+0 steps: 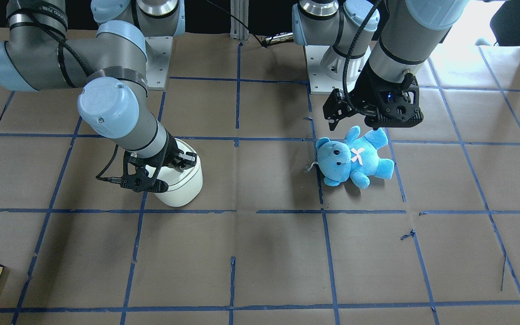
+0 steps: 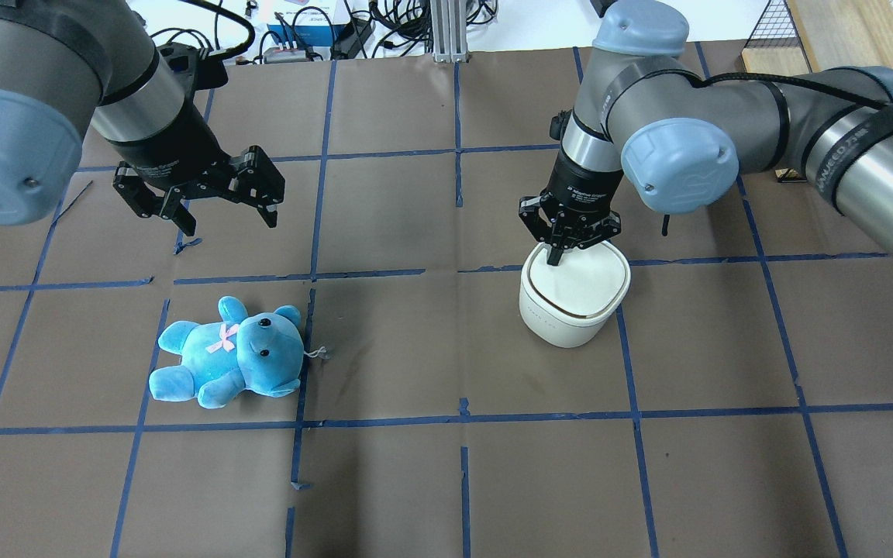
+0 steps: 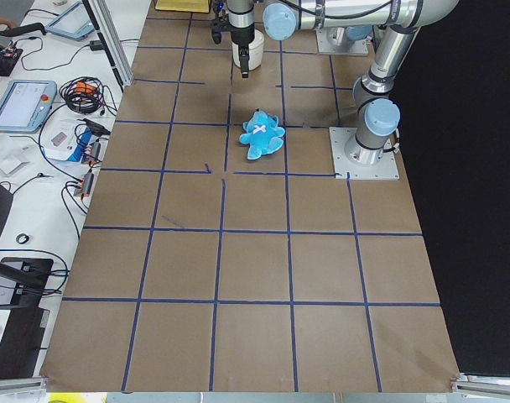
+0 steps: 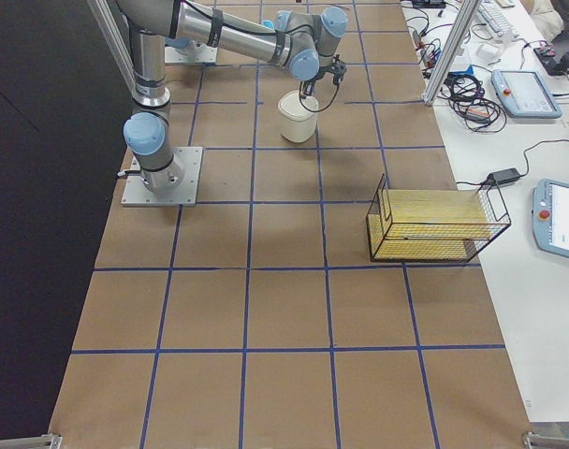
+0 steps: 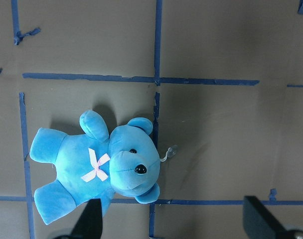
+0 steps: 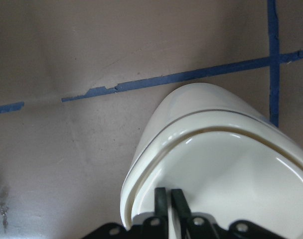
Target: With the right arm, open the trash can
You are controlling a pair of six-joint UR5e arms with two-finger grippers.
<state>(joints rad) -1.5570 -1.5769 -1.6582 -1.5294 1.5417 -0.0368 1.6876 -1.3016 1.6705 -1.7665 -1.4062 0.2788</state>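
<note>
The white trash can (image 2: 570,310) stands on the brown table, right of centre in the overhead view, with its lid down and flat. My right gripper (image 2: 557,252) is shut, its fingertips (image 6: 167,199) together and pointing down onto the lid just inside the rim. The can (image 1: 183,183) and the right gripper (image 1: 183,163) also show in the front view, and the can in the right wrist view (image 6: 201,114). My left gripper (image 2: 228,221) is open and empty, hovering above a blue teddy bear (image 2: 225,360).
The teddy (image 5: 99,164) lies on its back under the left wrist camera. A wire basket with a wooden board (image 4: 434,224) stands toward the table's right end. Desks with cables and pendants (image 4: 523,89) line the far side.
</note>
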